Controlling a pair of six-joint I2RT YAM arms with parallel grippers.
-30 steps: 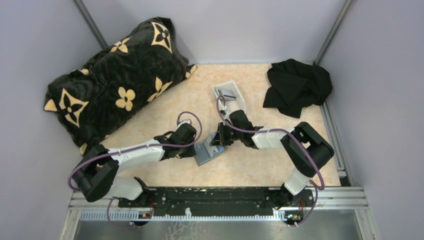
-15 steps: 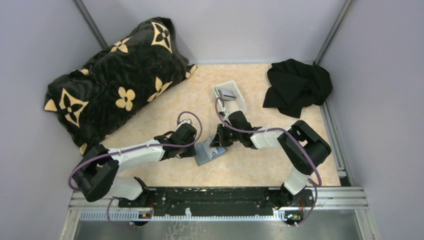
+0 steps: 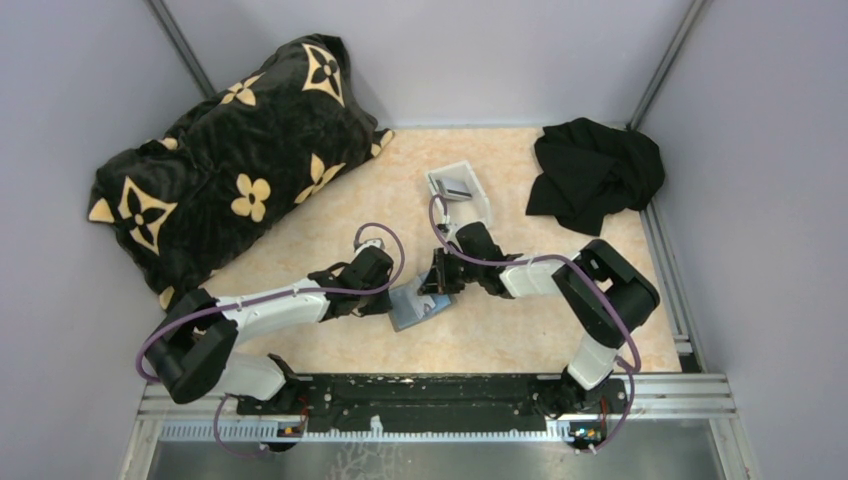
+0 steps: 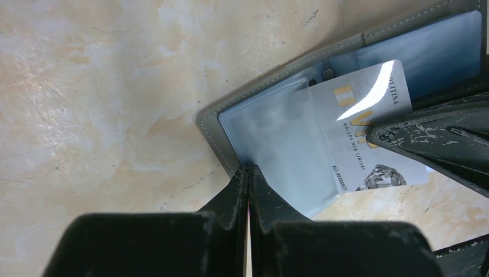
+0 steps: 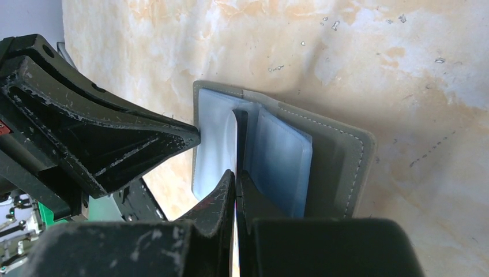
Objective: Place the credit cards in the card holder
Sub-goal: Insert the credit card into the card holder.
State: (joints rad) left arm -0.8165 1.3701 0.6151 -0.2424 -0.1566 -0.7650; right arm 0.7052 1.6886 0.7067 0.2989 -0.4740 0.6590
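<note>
The grey card holder lies open on the table, its clear sleeves facing up. My left gripper is shut, its tips pinching the holder's inner edge by the clear sleeve. My right gripper is shut on a silvery credit card with gold lettering. The card's far end lies partly under a clear sleeve. In the right wrist view the gripper holds the card edge-on over the holder. More cards lie in the white tray.
A small white tray stands behind the right gripper. A black cloth lies at the back right. A large black pillow with yellow flowers fills the back left. Grey walls stand close on three sides.
My right gripper has edged slightly left toward the holder with the card. The left arm and the holder have not visibly moved.
</note>
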